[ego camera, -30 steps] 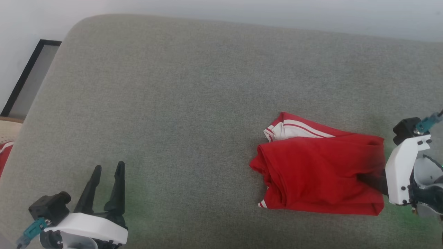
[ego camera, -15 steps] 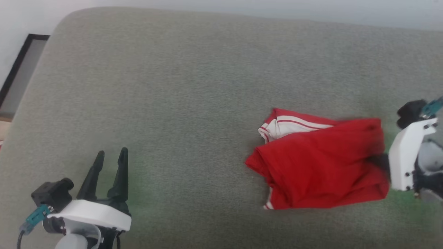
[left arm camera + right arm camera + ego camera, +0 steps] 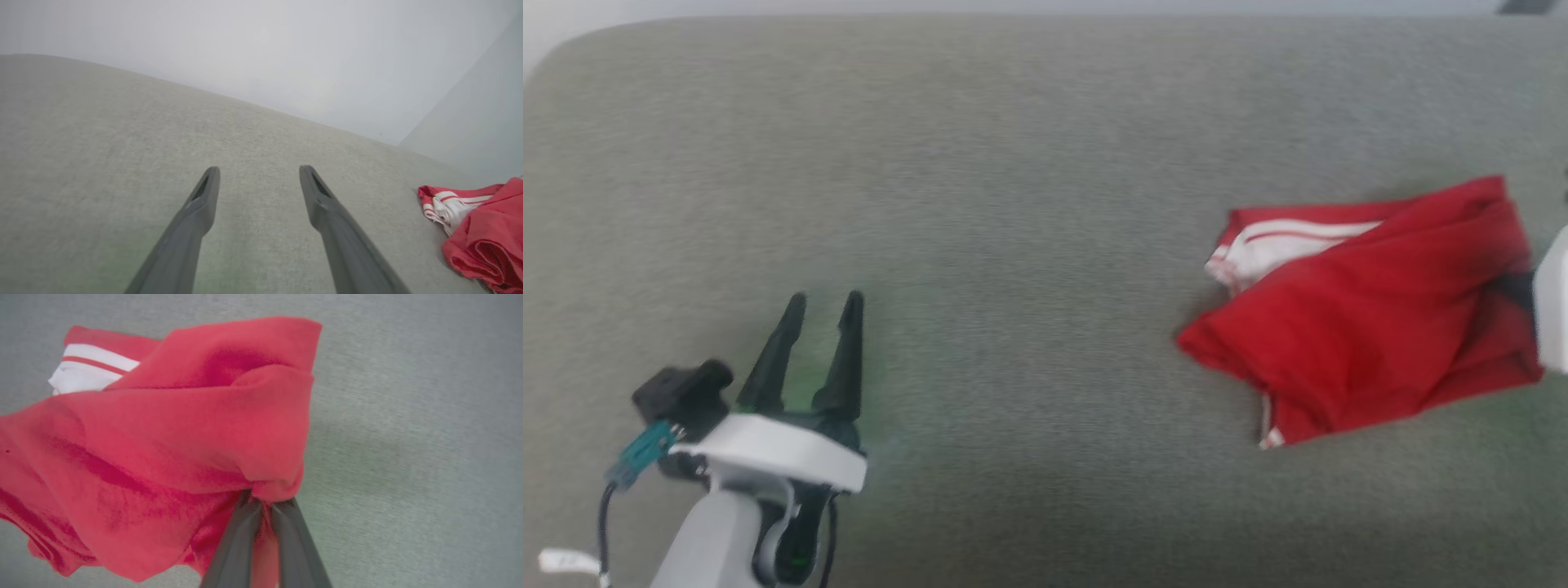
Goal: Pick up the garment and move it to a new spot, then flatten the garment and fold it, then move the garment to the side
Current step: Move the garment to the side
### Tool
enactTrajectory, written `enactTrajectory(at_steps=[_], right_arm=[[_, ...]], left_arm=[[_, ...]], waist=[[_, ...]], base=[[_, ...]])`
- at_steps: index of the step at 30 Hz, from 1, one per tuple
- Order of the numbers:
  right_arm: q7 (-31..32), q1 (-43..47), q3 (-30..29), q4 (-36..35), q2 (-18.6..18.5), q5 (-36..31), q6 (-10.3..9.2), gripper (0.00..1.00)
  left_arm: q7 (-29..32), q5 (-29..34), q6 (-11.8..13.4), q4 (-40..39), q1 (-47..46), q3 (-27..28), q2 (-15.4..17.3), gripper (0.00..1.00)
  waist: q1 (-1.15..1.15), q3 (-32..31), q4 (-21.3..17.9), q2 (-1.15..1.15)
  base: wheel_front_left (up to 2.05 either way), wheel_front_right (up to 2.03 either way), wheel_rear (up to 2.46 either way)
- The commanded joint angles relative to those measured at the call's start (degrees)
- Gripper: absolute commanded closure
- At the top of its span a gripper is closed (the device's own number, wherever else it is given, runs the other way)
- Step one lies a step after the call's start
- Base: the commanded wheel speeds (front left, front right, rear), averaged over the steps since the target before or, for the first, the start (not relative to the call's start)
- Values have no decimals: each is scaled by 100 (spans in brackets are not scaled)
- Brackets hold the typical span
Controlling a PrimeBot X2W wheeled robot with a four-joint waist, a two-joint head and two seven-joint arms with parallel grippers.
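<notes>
Tips of right pincer [image 3: 267,503] under garment [image 3: 184,428] folds, its body past head view's edge.

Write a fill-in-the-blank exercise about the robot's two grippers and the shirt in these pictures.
The right gripper is shut on the ____ garment.
The left gripper is ____ and holds nothing.
Under both lies a ____ fabric surface.
Missing words: red, open, grey.
</notes>
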Motion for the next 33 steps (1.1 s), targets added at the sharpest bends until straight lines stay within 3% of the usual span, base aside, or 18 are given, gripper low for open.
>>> enactTrajectory(at_steps=[1,11,18,27,33], right_arm=[[-79,-128,2,40,-46,10,-10,100],[-699,-817,5,542,-525,21,-10,100],[-1479,-1311,50,1081,-923,-120,-11,100],[-2581,-1890,419,2000,-1328,-364,-11,100],[-3051,-2239,644,2593,-1410,-675,-11,100]], left_arm=[[-21,50,-26,38,-171,-55,-35,0],[-9,248,-91,306,-1027,-537,-110,0],[19,349,-115,452,-1662,-958,-165,0],[39,375,-125,659,-2414,-1513,-275,0],[26,310,-128,789,-2706,-1797,-298,0]], waist=[[0,108,-214,0],[0,488,-905,0],[0,823,-1256,0],[0,1259,-1399,0],[0,1478,-1360,0]], base=[[0,0,0],[0,0,0],[0,0,0],[0,0,0],[0,0,0]])
